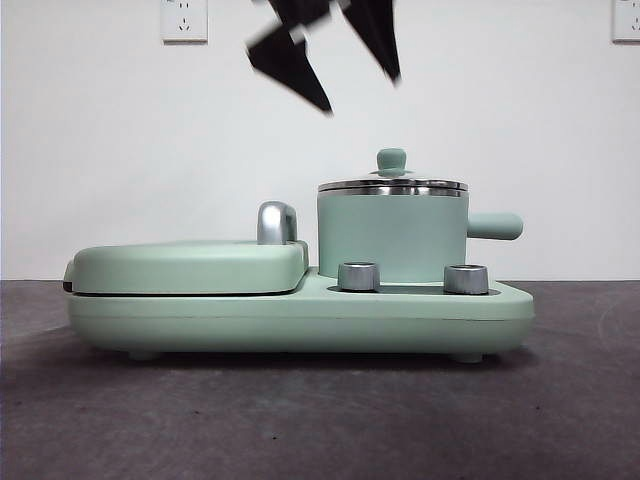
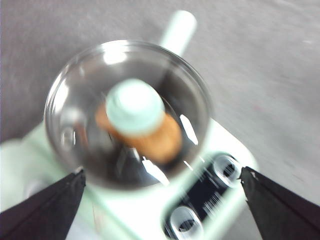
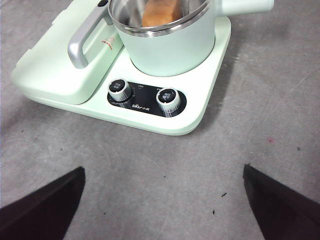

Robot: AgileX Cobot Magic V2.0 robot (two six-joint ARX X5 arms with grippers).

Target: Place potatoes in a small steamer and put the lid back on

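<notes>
One piece of bread lies in the small steamer, lid on; my left gripper hovers above, jaws wide; right gripper jaws wide too.

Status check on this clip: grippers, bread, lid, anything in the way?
Left gripper open above lid, holding nothing. Right gripper open, back over table. Bread in steamer, lid seated. No obstruction seen.

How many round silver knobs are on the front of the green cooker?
2. One knob sits below the small steamer toward the griddle cover; the other knob sits toward the steamer's handle side. None seem hidden.
</notes>
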